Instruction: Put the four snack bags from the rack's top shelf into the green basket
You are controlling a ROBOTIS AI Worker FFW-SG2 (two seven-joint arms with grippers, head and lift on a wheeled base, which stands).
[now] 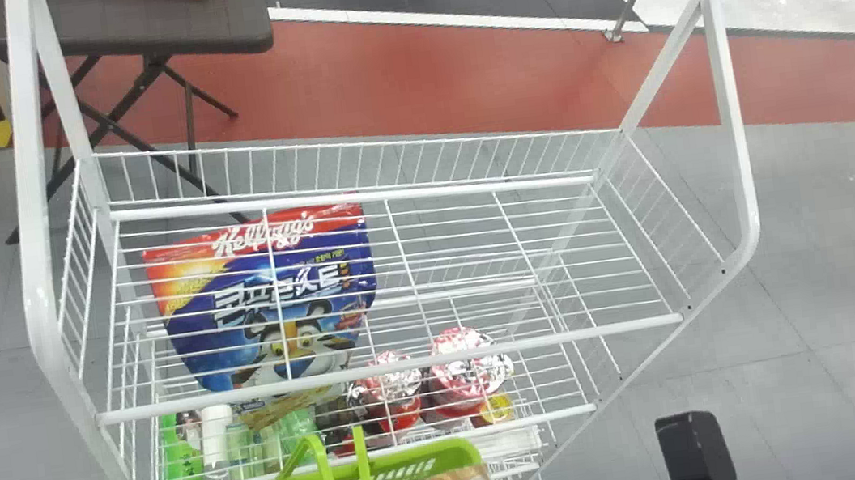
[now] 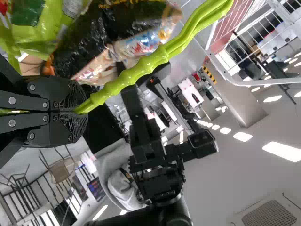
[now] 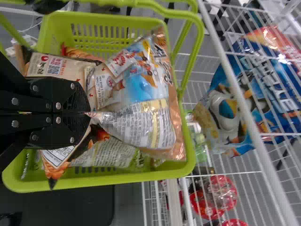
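Right gripper [image 3: 89, 114]: closed, its fingertips pinching the gathered end of a snack bag [image 3: 141, 84], which is over the green basket [image 3: 186, 162] with its broad end near the rim on the rack side. Whether the held bag bears fully on the other bags [image 3: 113, 157] beneath it cannot be determined. Left gripper [image 2: 77, 110]: clamped on the basket handles [image 2: 141, 68], keeping the basket just beside the white rack [image 1: 386, 363]. Step in hand, as judged: final seating and release of this bag, probably the last of the four. Hazard 1: release while the bag leans outward on the uneven pile may let it slide over the rim, toward the rack or the floor; the broad end should be lowered inside the wall first. Hazard 2: incomplete opening, or film clinging to a finger, may lift the bag again on withdrawal. Hazard 3: a withdrawal path too close to the handles may snag them and tip the basket. Hazard 4: a slackened left grip, or downward force on the load, may tilt the basket and spill its contents. Hazard 5: the large blue bag [image 1: 279, 291] lies below the top shelf's wires; mistaking it for a target would drive the gripper into the wires.
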